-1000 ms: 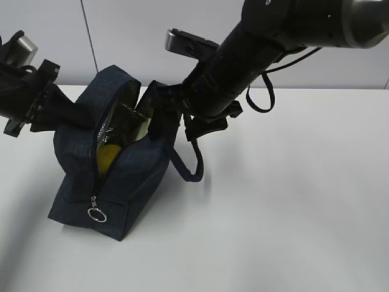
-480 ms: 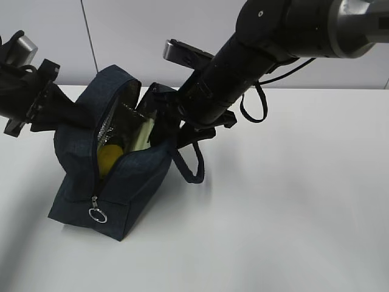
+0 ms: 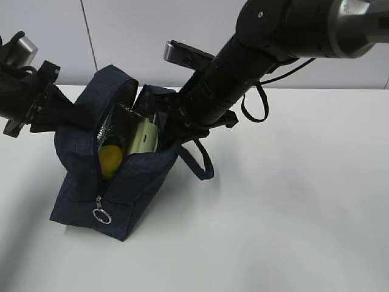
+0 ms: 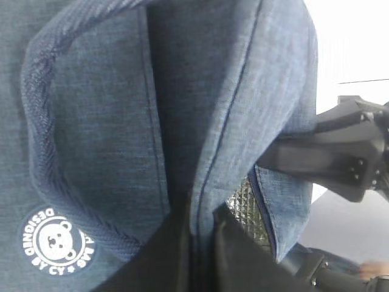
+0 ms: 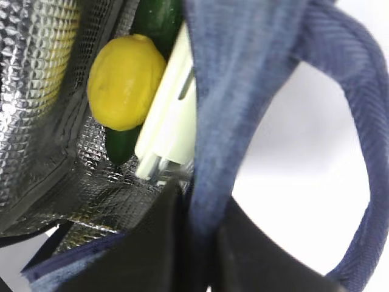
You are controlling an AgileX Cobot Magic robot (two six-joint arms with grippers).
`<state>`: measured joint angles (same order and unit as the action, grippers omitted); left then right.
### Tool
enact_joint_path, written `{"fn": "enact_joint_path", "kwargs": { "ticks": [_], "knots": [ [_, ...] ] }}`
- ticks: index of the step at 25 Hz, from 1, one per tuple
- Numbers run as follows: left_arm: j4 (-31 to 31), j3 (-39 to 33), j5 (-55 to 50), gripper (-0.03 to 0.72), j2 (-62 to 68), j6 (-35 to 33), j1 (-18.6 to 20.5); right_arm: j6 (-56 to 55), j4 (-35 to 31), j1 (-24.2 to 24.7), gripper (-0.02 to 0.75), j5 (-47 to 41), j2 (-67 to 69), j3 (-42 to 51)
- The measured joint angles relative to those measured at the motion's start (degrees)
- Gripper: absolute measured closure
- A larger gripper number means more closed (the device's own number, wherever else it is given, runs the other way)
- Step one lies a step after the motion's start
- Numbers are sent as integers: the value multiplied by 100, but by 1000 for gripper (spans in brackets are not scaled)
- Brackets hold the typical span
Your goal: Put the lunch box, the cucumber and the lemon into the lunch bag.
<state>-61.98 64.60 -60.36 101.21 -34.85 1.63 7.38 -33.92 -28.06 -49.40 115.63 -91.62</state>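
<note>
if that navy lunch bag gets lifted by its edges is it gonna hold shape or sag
Likely to sag: the lunch bag is soft fabric, and its walls already buckle where each end effector pinches the rim. It probably feels bottom-heavy, since the lemon, cucumber and lunch box sit inside. The loose handle droops, so it would likely flop about.

Lemon (image 5: 124, 82), cucumber (image 5: 159, 18), lunch box (image 5: 172, 121) inside lunch bag (image 5: 237, 91)
</note>
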Motion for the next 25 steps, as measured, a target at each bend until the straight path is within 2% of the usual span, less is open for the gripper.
{"fn": "enact_joint_path", "kwargs": {
  "ticks": [2,4,8,17,21,25],
  "knots": [
    [11,0,0,688,0,12,0,23,13,0,711,-4,0,0],
    [11,0,-13,688,0,31,-4,64,41,0,734,-4,0,0],
    [-23,0,-59,688,0,46,-144,78,428,0,737,-182,0,-122],
    [-496,0,48,688,0,58,-754,-217,1671,0,737,-1426,0,-896],
    [-733,0,262,688,0,58,-985,-374,2117,0,737,-2012,0,-1305],
    [-950,0,619,688,12,58,-1241,-595,2690,0,738,-2233,0,-1591]
  ]
}}
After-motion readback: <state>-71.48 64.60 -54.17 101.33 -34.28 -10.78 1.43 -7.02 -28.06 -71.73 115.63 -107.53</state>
